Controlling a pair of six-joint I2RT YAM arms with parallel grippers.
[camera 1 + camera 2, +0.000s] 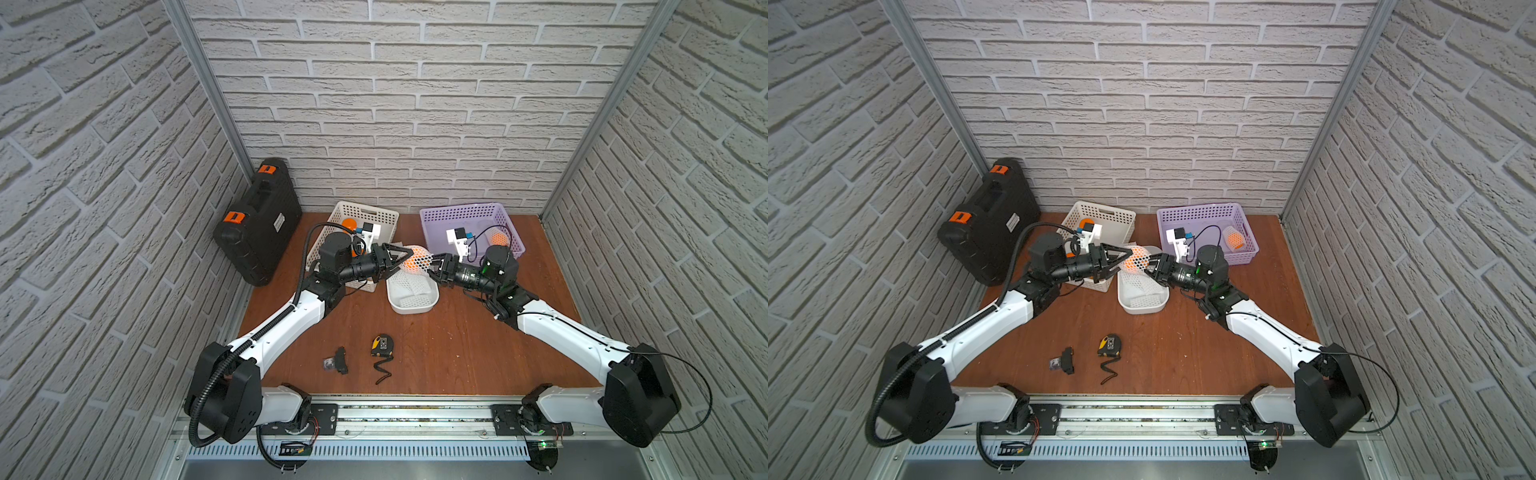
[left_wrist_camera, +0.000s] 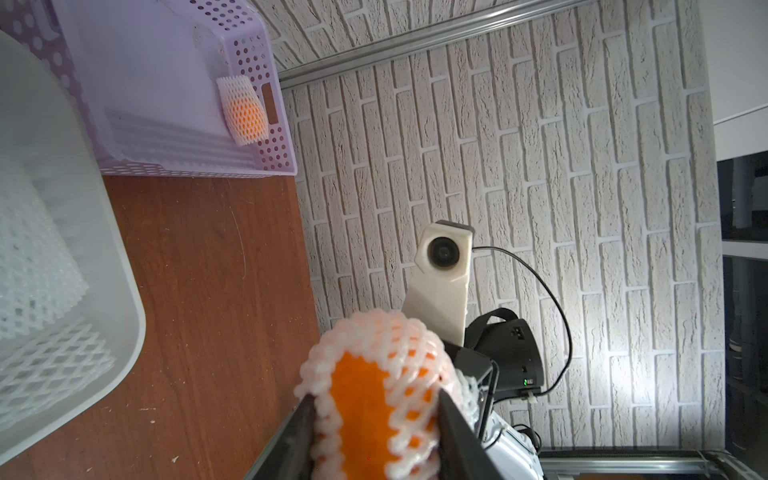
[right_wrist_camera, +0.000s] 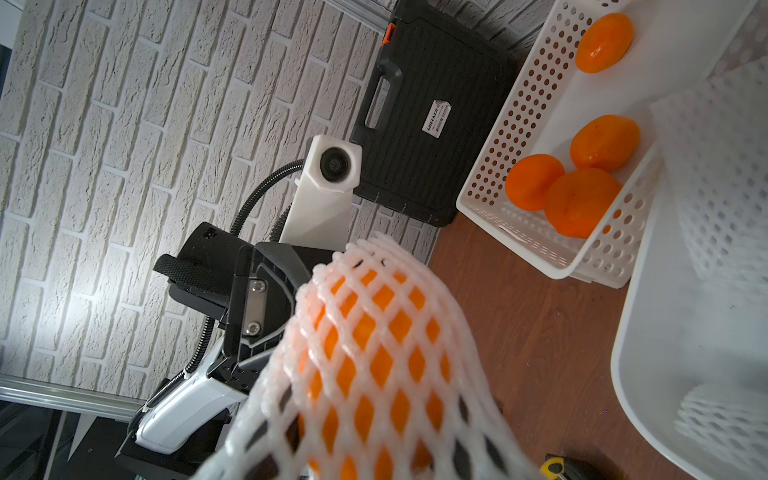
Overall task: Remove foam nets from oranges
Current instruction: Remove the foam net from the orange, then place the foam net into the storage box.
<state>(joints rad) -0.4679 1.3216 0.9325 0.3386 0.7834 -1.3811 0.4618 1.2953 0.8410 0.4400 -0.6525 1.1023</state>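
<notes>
An orange (image 1: 409, 262) in a white foam net (image 1: 422, 259) hangs above the white tub (image 1: 415, 309). My left gripper (image 1: 402, 262) is shut on this orange through the net; in the left wrist view the fruit (image 2: 357, 415) sits between both fingers (image 2: 301, 436). My right gripper (image 1: 435, 264) is shut on the orange itself, with its fingers inside the net's far end, and the mesh (image 3: 374, 353) is stretched over it, hiding its jaws in the right wrist view. Several bare oranges (image 3: 582, 203) lie in the white basket (image 3: 519, 104). Another netted orange (image 1: 496, 237) lies in the purple basket (image 1: 461, 210).
Empty nets (image 1: 409, 284) lie in the tub. A black case (image 1: 257, 224) leans on the left wall. A tape measure (image 1: 382, 345) and a small black part (image 1: 338, 360) lie on the wooden table nearer the front.
</notes>
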